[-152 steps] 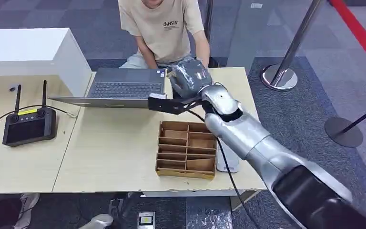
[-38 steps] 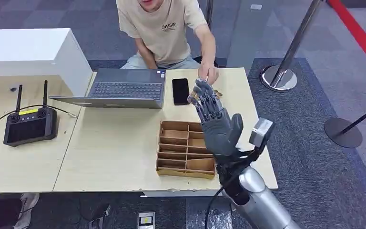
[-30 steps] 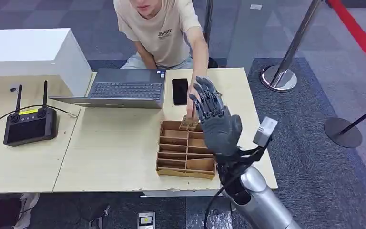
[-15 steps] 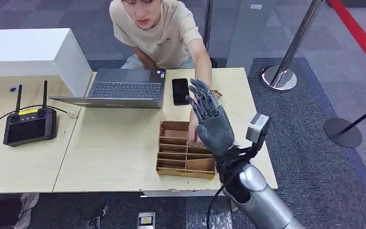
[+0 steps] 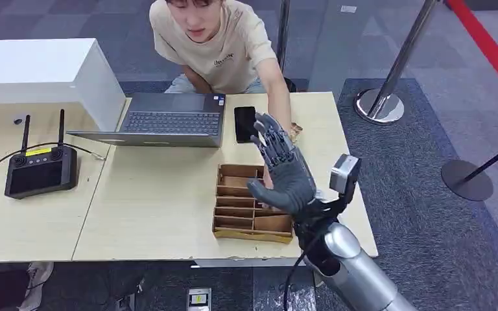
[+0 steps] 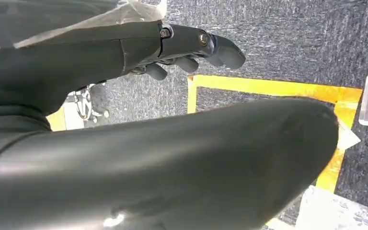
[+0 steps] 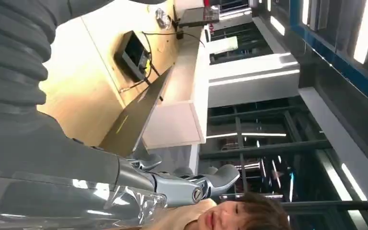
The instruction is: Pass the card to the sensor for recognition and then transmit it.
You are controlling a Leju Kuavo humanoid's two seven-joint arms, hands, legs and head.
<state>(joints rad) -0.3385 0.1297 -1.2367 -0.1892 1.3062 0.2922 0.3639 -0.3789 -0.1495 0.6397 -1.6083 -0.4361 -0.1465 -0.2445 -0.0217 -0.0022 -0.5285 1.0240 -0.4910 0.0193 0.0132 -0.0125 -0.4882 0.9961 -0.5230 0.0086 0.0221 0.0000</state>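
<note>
The right robot hand (image 5: 284,173) is up over the right end of the surface (image 5: 155,207), palm raised, fingers spread wide and holding nothing. It sits well above the cardboard divider tray (image 5: 237,210) near the surface's near edge. The person (image 5: 217,39) on the far side leans in, their arm reaching down behind the robot hand toward the tray, so I can't tell where the card is; it's hidden or too small. A black phone (image 5: 244,123) lies just right of the open laptop (image 5: 162,120). A remote controller (image 5: 40,170) sits far left. The left robot hand (image 6: 191,45) hangs over carpet, fingers open and extended, nothing in it.
</note>
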